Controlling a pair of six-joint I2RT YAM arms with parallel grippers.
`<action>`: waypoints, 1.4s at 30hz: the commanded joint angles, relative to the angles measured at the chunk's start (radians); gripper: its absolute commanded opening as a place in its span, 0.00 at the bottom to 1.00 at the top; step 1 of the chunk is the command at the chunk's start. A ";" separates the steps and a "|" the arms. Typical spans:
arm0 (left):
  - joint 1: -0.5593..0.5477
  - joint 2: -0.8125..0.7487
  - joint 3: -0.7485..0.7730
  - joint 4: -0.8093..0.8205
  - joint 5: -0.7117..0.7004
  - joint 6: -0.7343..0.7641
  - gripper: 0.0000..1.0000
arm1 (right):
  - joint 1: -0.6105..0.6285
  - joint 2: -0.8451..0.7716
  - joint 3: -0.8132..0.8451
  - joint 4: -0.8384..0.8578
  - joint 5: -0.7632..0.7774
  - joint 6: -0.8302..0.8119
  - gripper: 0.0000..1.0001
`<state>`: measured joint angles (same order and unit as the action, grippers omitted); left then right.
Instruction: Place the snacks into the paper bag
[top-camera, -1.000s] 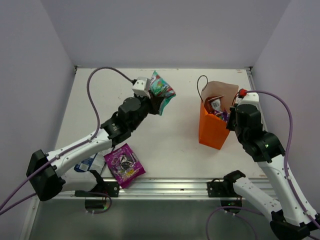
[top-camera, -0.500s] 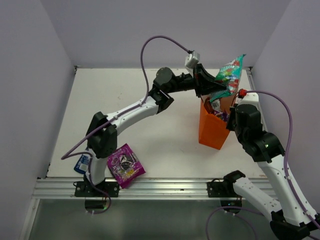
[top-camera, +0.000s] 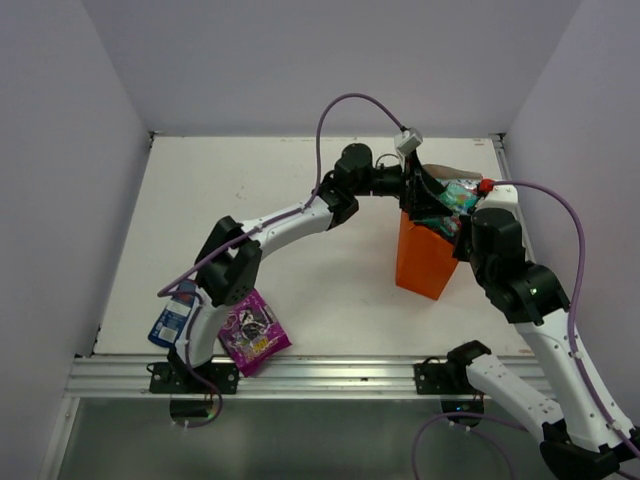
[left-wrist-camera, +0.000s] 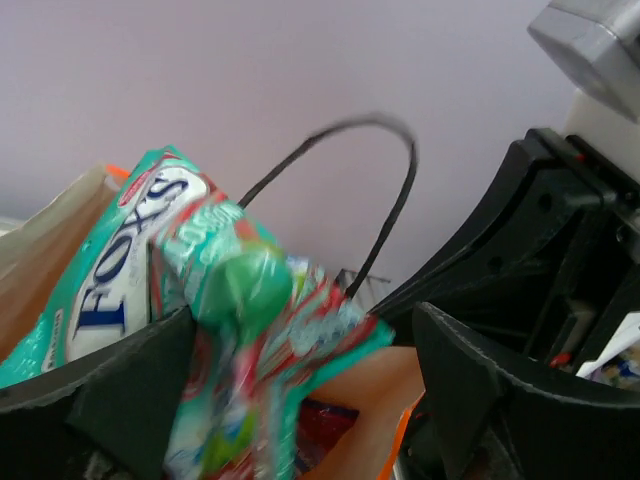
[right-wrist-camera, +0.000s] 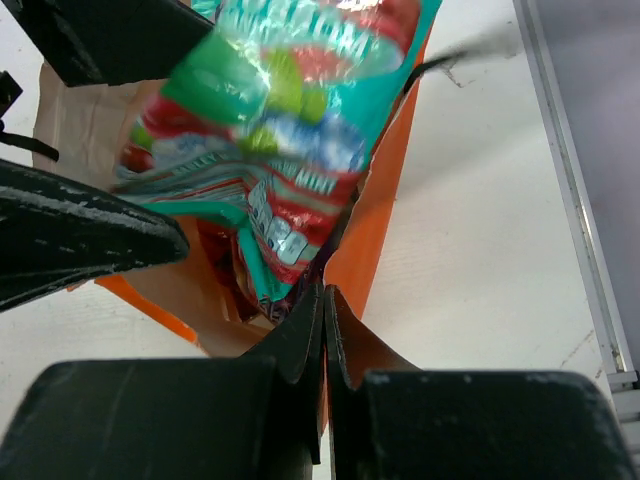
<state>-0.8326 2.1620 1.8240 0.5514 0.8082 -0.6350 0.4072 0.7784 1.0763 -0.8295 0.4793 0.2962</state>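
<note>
The orange paper bag (top-camera: 425, 262) stands upright at the right of the table. My right gripper (right-wrist-camera: 323, 300) is shut on its near rim (right-wrist-camera: 390, 200). My left gripper (top-camera: 440, 200) hovers over the bag's mouth, jaws wide open. A teal packet (right-wrist-camera: 290, 130) with red and green print sits loose between the open fingers (left-wrist-camera: 470, 400), blurred, its lower end inside the bag. "FOX'S" lettering (left-wrist-camera: 110, 280) shows on it. More packets lie deeper in the bag. A purple packet (top-camera: 250, 330) and a blue-and-white packet (top-camera: 174, 317) lie near the left arm's base.
A thin dark cord handle (left-wrist-camera: 380, 200) arches over the bag's far side. The table's metal rail (top-camera: 320, 375) runs along the near edge. Pale walls close the table in at the back and on both sides.
My left arm swung right from mid-table, carrying the teal packet over the bag. Its jaws then opened and the packet dropped into the bag's mouth. The right arm has not moved.
</note>
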 joint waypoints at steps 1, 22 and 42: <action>-0.008 -0.103 0.027 -0.034 -0.024 0.070 1.00 | 0.002 -0.001 -0.003 0.035 -0.005 -0.009 0.00; -0.143 -0.815 -0.930 -1.344 -1.716 -0.533 1.00 | 0.004 -0.005 0.001 0.044 -0.016 -0.012 0.00; -0.474 -0.541 -0.858 -1.868 -1.538 -1.328 1.00 | 0.004 -0.021 -0.004 0.043 -0.033 -0.012 0.00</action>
<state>-1.2686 1.6722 0.9737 -1.2205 -0.8005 -1.8168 0.4076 0.7643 1.0721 -0.8234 0.4595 0.2947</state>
